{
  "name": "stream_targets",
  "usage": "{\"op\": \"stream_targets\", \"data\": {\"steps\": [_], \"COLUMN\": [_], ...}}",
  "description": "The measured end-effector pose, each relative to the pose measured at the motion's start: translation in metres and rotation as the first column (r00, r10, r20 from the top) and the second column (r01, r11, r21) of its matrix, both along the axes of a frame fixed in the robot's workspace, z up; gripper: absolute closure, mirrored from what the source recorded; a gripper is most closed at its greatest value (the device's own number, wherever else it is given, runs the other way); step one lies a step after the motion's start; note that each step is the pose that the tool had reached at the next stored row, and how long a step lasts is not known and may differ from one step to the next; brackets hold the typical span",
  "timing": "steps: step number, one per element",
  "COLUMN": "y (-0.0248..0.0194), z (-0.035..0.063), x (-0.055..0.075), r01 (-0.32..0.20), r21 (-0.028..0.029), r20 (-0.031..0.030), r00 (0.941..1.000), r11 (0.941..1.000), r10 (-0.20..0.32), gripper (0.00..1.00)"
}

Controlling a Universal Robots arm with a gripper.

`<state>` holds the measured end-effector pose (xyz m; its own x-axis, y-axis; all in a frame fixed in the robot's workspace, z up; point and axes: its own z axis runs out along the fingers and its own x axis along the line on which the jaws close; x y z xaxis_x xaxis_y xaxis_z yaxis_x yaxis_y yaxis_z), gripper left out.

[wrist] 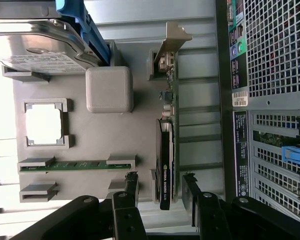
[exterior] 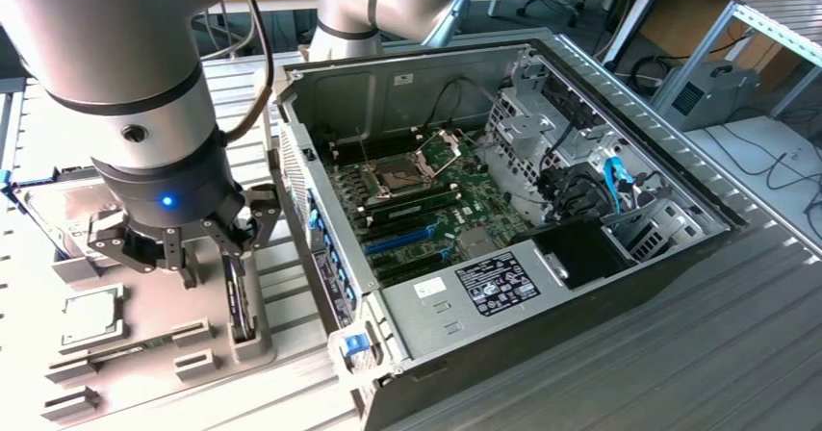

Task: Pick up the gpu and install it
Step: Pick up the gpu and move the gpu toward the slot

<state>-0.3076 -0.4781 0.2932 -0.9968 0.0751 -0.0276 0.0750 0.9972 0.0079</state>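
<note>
Pincer point(wrist: 160, 176) wide open astride the gpu point(wrist: 165, 150), holding nothing.
Wrist view reveals its slim black shroud and metal bracket, seemingly untouched; exterior view adds the open steel computer case point(exterior: 372, 94).

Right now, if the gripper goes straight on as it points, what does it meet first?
Probably the gpu, standing on edge in the grey holder: it lines up with the gap between the gripper's open fingers, which would straddle it. Depth unclear.

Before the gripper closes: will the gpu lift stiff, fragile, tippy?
Probably stiff: the gpu is a flat board with a metal bracket. Likely fragile where bare components show. Standing on edge in the grey tray, it may tip once freed.
</note>
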Motion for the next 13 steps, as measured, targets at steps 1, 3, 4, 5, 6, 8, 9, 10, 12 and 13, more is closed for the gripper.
{"op": "stream_targets", "data": {"steps": [1, 3, 4, 5, 6, 8, 9, 10, 12, 13], "y": [0.0000, 0.0000, 0.0000, 0.0000, 0.0000, 0.0000, 0.0000, 0.0000, 0.0000, 0.0000], "z": [-0.0002, -0.0005, -0.0007, -0.0009, -0.0011, -0.0018, -0.0021, -0.0023, -0.0027, -0.0029], "x": [0.0000, 0.0000, 0.0000, 0.0000, 0.0000, 0.0000, 0.0000, 0.0000, 0.0000, 0.0000], "r01": [0.000, 0.000, 0.000, 0.000, 0.000, 0.000, 0.000, 0.000, 0.000, 0.000], "r21": [0.0000, 0.0000, 0.0000, 0.0000, 0.0000, 0.0000, 0.0000, 0.0000, 0.0000, 0.0001], "r20": [0.0000, 0.0000, 0.0000, 0.0000, 0.0000, 0.0000, 0.0000, 0.0001, 0.0000, 0.0000], "r00": [1.0000, 1.0000, 1.0000, 1.0000, 1.0000, 1.0000, 1.0000, 1.0000, 1.0000, 1.0000], "r11": [1.0000, 1.0000, 1.0000, 1.0000, 1.0000, 1.0000, 1.0000, 1.0000, 1.0000, 1.0000], "r10": [0.000, 0.000, 0.000, 0.000, 0.000, 0.000, 0.000, 0.000, 0.000, 0.000], "gripper": [0.52, 0.52, 0.52, 0.52, 0.52, 0.52, 0.52, 0.52, 0.52, 0.52]}}
